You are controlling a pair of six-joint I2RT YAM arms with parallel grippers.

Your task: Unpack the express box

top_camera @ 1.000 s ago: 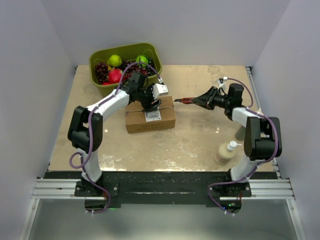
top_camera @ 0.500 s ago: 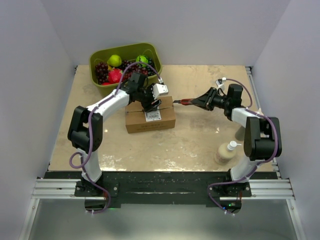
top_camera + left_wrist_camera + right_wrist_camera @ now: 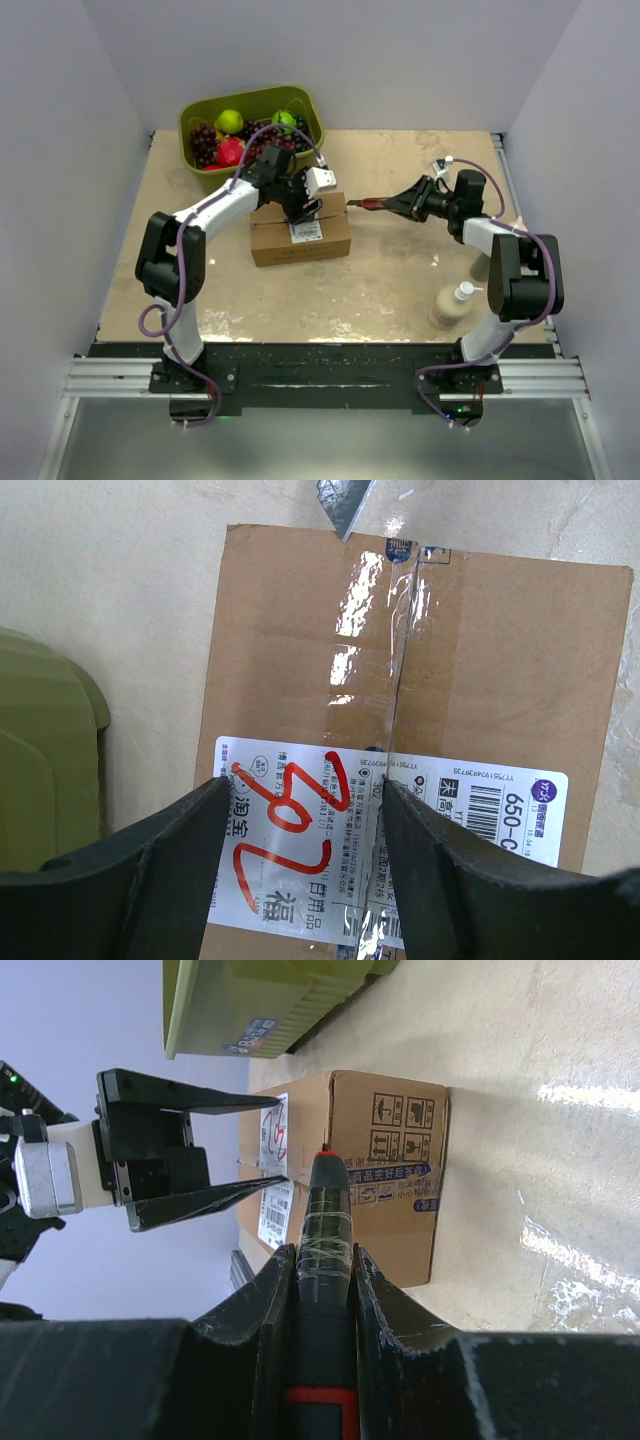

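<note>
The express box (image 3: pixel 278 246) is a brown carton lying mid-table, with a white label marked in red and a clear-taped seam (image 3: pixel 400 650). My left gripper (image 3: pixel 300 212) hangs over it, open, its fingers down at the label (image 3: pixel 305 783) and nothing between them. My right gripper (image 3: pixel 410 202) is shut on a black utility knife (image 3: pixel 328 1210) with a red band. The knife (image 3: pixel 365 202) points left, and its blade tip (image 3: pixel 343 502) sits at the box's right end, by the taped seam. In the right wrist view the box (image 3: pixel 395 1170) lies just past the knife's nose.
An olive-green bin (image 3: pixel 255 97) of fruit stands at the back left, close behind the box, its wall (image 3: pixel 40 750) beside my left finger. A small bottle (image 3: pixel 452 305) stands at the front right near the right arm's base.
The right gripper has carried the knife slightly left, bringing the blade tip up to the box's edge. The left gripper and the box have stayed put.
</note>
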